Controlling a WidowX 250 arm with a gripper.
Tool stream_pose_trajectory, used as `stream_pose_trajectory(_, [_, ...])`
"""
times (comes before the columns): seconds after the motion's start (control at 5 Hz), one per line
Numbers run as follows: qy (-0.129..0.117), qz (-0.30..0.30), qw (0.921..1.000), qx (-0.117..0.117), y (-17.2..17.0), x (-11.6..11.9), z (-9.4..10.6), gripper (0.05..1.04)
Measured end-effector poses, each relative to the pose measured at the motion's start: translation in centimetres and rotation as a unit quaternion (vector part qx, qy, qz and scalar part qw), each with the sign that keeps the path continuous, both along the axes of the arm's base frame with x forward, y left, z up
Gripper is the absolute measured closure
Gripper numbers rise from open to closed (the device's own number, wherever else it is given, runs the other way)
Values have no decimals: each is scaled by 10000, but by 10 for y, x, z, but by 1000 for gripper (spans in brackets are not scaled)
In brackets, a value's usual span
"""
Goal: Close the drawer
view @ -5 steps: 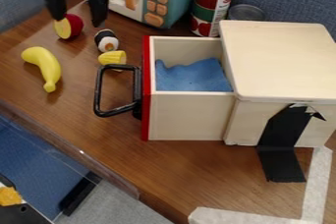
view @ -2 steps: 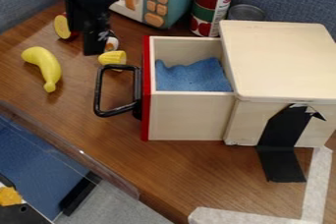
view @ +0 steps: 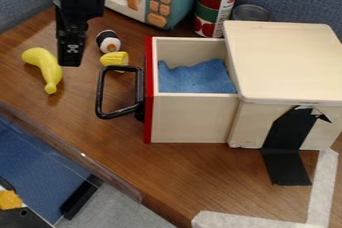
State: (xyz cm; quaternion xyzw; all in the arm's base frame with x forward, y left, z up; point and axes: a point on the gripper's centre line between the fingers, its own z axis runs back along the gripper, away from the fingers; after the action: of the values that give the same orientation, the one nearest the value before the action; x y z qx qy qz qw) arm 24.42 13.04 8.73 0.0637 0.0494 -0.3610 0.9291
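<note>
Though open, drawer (view: 194,119) near a labelled can (view: 208,14).

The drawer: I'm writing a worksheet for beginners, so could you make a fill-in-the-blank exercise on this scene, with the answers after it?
The drawer is not shut but ____.
The colour of the cloth inside it is ____.
The black handle is on a front whose colour is ____.
In the camera view, the yellow fruit left of the corn is a ____.

Missing words: open; blue; red; banana.
</note>
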Motion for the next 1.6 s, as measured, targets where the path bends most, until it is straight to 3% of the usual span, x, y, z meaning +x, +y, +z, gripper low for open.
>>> stream_pose_trajectory(0.2, [219,-327,9991,160,3,-6,-12,82])
stream_pose_trajectory(0.4, [249,-596,9978,127,-1,-9,-19,82])
stream_pose_trajectory(0.6, [247,-709,9971,-95,-7,-12,-34,82])
stream_pose_trajectory(1.0, [351,-1003,9941,-195,-9,-11,-51,82])
stream_pose_trajectory(1.2, [414,-1042,9930,-360,-13,-11,-58,82])
stream_pose_trajectory(1.6, [309,-1045,9926,-537,-21,-6,-61,82])
